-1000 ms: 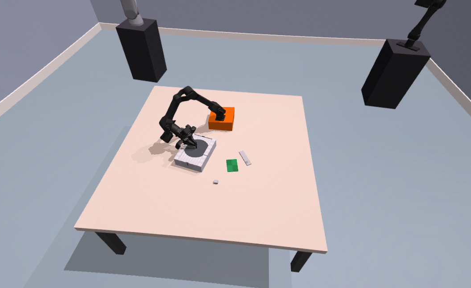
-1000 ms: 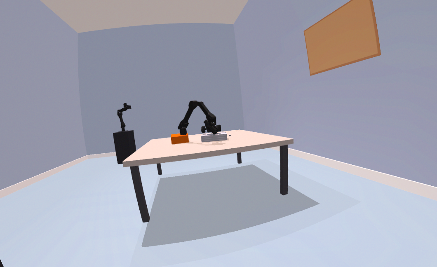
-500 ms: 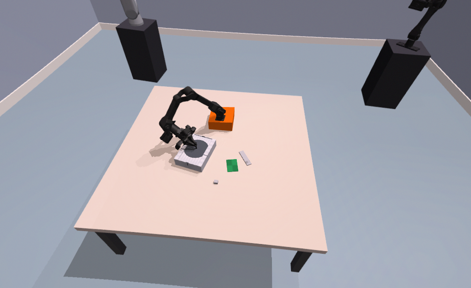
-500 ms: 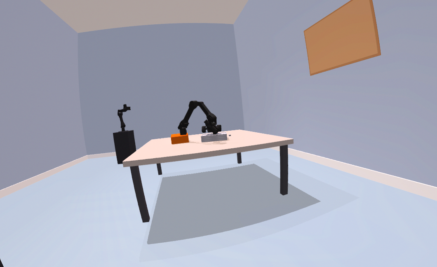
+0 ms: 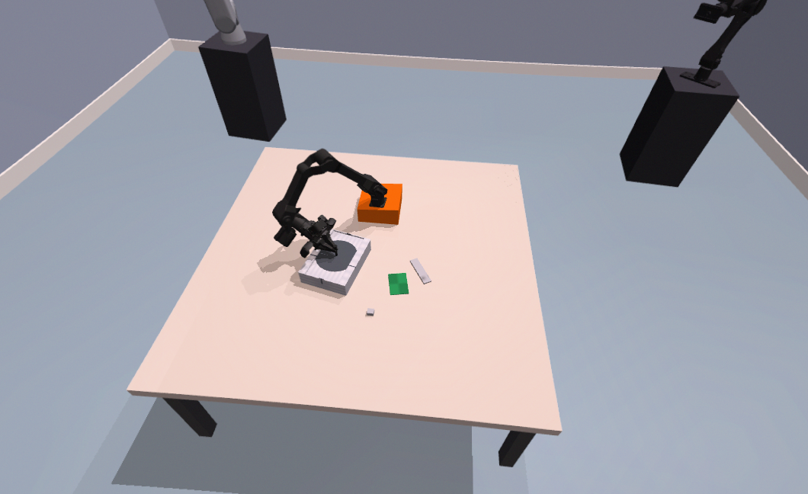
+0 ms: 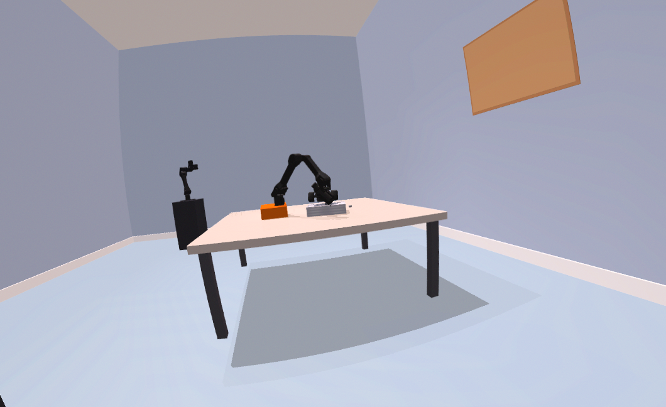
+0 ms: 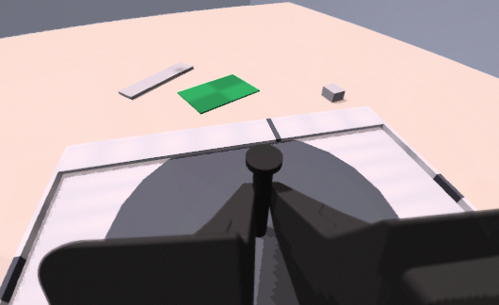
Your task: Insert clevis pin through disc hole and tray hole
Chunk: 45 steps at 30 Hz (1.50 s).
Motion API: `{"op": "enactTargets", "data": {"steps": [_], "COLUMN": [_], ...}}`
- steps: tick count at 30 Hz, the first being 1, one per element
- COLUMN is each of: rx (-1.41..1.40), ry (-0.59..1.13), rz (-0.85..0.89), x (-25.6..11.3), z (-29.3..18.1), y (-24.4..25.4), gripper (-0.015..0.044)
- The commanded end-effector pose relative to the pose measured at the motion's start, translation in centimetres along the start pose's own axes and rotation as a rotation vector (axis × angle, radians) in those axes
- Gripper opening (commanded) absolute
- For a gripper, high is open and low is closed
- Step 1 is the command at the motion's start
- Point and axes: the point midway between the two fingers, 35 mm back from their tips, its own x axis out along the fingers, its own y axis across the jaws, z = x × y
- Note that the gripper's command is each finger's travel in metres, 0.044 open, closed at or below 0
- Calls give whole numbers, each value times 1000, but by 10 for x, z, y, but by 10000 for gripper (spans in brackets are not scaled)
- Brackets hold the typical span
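Gripper [image 5: 335, 250] [image 6: 330, 203] [image 7: 262, 193] is clamping the clevis pin [image 7: 264, 160] head-up over the aluminium disc [image 5: 347, 261] [image 7: 336, 181], which is lying in the steel tray [image 5: 324, 283] [image 6: 325, 211] [image 7: 115, 151]; pickup's done, seating looks pending, release and retreat are remaining.

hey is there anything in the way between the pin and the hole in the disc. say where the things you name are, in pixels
Nothing visible: the pin [image 7: 263, 200] is in the jaws, head up, over the disc [image 5: 347, 260] [image 7: 341, 181]. The hole itself isn't visible.
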Motion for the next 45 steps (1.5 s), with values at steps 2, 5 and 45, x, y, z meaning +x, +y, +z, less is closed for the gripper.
{"op": "enactTargets", "data": {"steps": [2, 5, 45], "rx": [-1, -1, -2], "ry": [0, 0, -1], "rz": [-5, -5, -6], "x": [0, 1, 3], "z": [0, 0, 1], "y": [-3, -4, -13], "gripper": [0, 0, 0]}}
